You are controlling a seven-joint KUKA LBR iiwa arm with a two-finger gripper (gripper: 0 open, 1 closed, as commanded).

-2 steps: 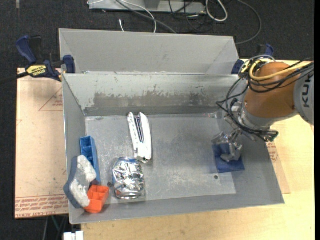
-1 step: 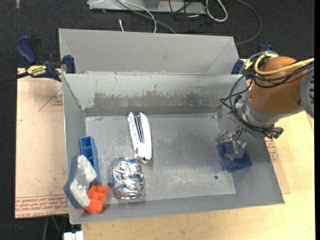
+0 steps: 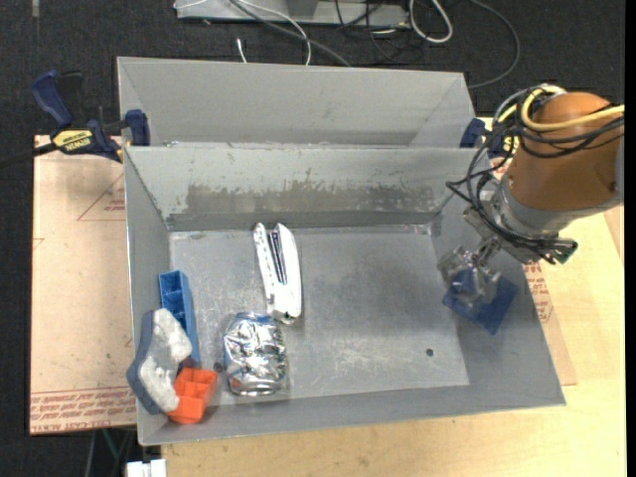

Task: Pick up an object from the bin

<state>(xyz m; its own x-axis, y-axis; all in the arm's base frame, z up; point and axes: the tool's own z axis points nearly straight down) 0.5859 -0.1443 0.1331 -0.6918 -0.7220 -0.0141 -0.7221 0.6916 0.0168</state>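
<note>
— The grey bin (image 3: 378,306) holds a small heap (image 3: 174,371) at its left. And the tool (image 3: 471,269)?
— It hangs by the right wall, just above a blue block (image 3: 491,309). Apart or clamped, one cannot tell.

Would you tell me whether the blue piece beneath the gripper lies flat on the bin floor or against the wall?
Against the wall: the blue piece rests tilted on the bin's sloping right wall, just under the gripper.
</note>
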